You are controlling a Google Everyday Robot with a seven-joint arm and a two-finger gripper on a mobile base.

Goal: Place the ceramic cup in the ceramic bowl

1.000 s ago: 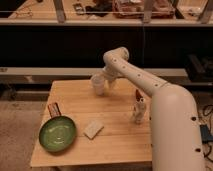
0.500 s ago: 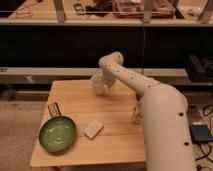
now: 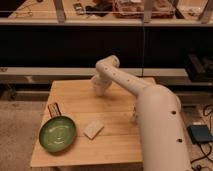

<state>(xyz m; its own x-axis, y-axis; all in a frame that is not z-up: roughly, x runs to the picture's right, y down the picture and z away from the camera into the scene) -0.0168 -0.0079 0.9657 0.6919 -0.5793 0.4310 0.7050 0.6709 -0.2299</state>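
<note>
The green ceramic bowl (image 3: pixel 58 134) lies empty at the front left of the wooden table (image 3: pixel 75 97). My white arm reaches from the lower right across to the back middle of the table. There the gripper (image 3: pixel 100 87) points down onto the spot where the ceramic cup stands. The cup is partly hidden by the gripper and wrist, but its left side and base still show. The bowl lies well to the front left of the gripper.
A pale sponge-like block (image 3: pixel 93 129) lies just right of the bowl. A small dark packet (image 3: pixel 53 109) rests behind the bowl. A white bottle-like figure (image 3: pixel 134 115) stands at the right, partly behind my arm. Dark shelving runs behind the table.
The wrist has swung left and down over the cup. The cup showed beside the gripper before and is now partly covered by it. Bowl and block have not moved.
</note>
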